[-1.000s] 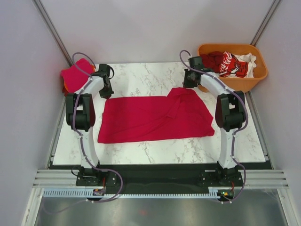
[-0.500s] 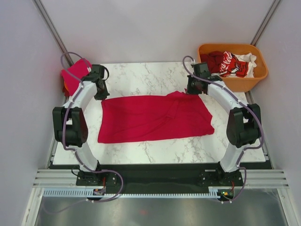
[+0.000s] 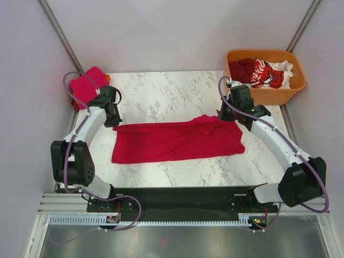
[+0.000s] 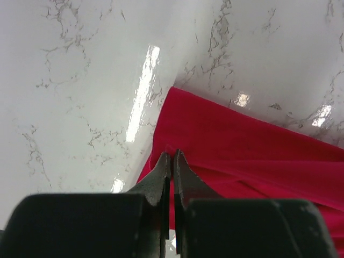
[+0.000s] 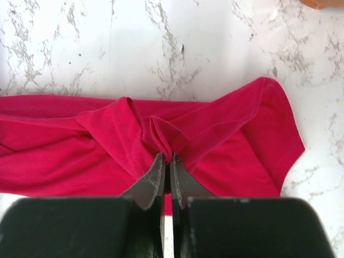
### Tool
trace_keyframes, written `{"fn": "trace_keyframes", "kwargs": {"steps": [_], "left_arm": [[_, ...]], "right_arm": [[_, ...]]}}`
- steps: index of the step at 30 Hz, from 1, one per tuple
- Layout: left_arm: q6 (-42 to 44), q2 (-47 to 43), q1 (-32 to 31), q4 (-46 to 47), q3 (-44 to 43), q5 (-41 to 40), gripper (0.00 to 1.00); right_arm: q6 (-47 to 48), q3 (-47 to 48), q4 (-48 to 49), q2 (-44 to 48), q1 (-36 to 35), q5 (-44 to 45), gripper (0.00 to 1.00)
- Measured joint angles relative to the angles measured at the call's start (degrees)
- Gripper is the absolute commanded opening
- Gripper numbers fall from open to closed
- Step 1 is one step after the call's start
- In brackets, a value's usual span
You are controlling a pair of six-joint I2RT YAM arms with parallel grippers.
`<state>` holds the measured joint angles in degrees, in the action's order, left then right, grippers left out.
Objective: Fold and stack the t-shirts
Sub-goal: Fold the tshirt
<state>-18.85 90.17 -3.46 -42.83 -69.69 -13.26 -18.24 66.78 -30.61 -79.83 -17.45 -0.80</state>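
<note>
on marble table (image 3: 161, 97), crimson t-shirt (image 3: 177, 141)

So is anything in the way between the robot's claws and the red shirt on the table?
No, nothing visible. The left gripper and the right gripper are each shut right on the red shirt, pinching its far edge, so no gap is left between.

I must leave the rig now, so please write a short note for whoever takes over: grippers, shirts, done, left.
Left gripper: shut on the far left corner of the crimson cloth t-shirt.
Right gripper: shut on a bunched fold at its far right edge.
The shirt lies wide across the white marble table, fold unfinished.
Done: folded pink-red shirt at the far left.
Left: finish this fold, stack it, then the crumpled shirts in the rigid orange plastic tub.
</note>
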Motion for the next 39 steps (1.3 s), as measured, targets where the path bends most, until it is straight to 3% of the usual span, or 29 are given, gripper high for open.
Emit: {"fn": "trace_keyframes", "kwargs": {"steps": [16,20,21,24,26,27,28,29,31,39], "left_arm": [[-2.2,-8.5,-0.1,-2.4,13.5,0.4,0.02],[-2.5,-8.5,-0.2,-3.0,14.5,0.2,0.09],[-2.6,-8.3,-0.3,-3.1,14.6,0.2,0.17],[-3.0,-7.0,-0.7,-3.7,14.6,-0.3,0.48],[-3.8,-5.7,-0.9,-4.3,14.6,-1.1,0.59],[-4.1,-5.2,-0.9,-4.9,14.6,-1.8,0.76],[-4.5,-5.0,-0.9,-5.4,14.6,-2.6,0.81],[-5.1,-5.0,-0.9,-5.9,14.6,-3.4,0.84],[-5.9,-5.6,-0.9,-6.7,14.6,-4.7,0.9],[-6.5,-7.4,-0.8,-7.6,10.9,-5.6,0.81]], "right_arm": [[-2.9,-13.1,-4.1,13.0,-0.8,1.3,0.0],[-4.1,-16.6,-4.1,14.9,-0.9,2.1,0.01],[-4.4,-17.5,-4.2,15.1,-0.9,2.3,0.02],[-6.1,-20.4,-4.1,15.8,-1.0,3.1,0.21],[-8.3,-22.7,-4.3,17.0,-1.1,4.4,0.42],[-9.3,-23.4,-4.7,17.7,-1.1,5.3,0.58],[-10.8,-24.0,-5.2,18.5,-1.1,6.3,0.88],[-12.3,-24.4,-5.5,19.4,-1.1,7.4,0.97],[-14.4,-24.7,-5.9,21.2,-1.0,8.8,0.98],[-17.7,-24.2,-3.7,19.7,-1.0,9.9,0.98]]}}
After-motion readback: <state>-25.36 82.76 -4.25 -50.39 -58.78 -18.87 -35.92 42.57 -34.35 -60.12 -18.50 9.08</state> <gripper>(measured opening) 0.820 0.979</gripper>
